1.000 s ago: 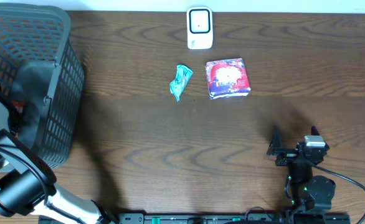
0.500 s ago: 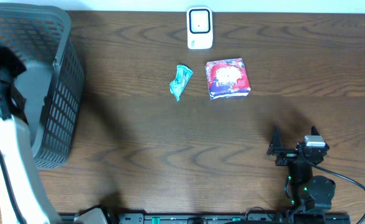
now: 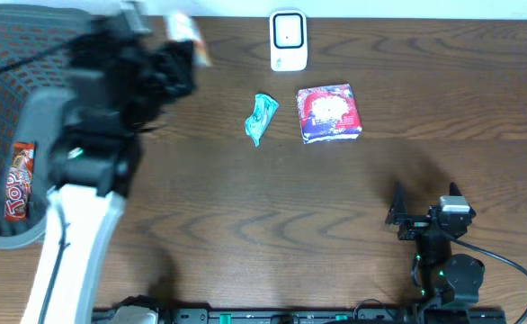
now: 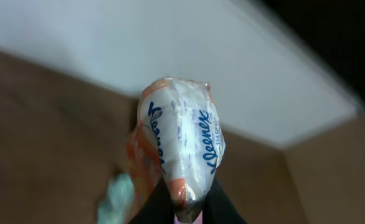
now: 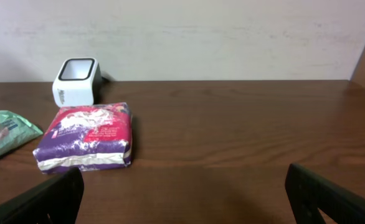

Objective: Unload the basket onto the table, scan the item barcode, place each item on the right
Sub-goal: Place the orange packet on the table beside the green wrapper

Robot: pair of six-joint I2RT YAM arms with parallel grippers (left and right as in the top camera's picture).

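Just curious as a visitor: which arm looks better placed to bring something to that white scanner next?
Left. The left jaws are shut on a tissue pack, raised near the scanner; the right jaws stand open, empty, and farther away.

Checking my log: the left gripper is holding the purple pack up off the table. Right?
No. The left gripper holds the Kleenex pack up off the table, as the left wrist view shows; the purple pack lies on the table.

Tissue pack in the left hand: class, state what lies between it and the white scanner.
Nothing: the overhead view shows only bare table between the tissue pack and the scanner.
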